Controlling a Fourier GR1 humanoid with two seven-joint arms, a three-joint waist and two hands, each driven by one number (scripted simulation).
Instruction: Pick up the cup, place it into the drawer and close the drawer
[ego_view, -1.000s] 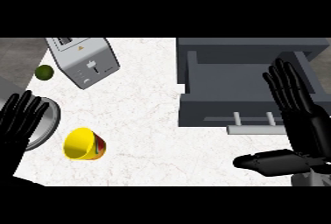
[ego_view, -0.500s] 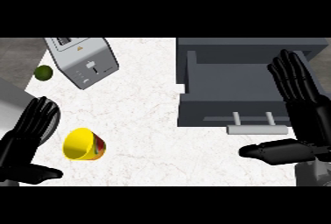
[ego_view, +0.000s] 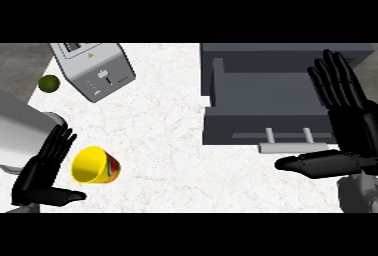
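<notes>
Cup (ego_view: 94, 165) just right of L robot hand (ego_view: 43, 172)

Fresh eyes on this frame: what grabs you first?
The bright yellow cup at lower left stands out on the white counter, standing upright, with the open left hand right beside it. At right, the grey drawer is pulled open, and the open right hand shows over its right edge. A toaster and a green lime sit at upper left.
</notes>
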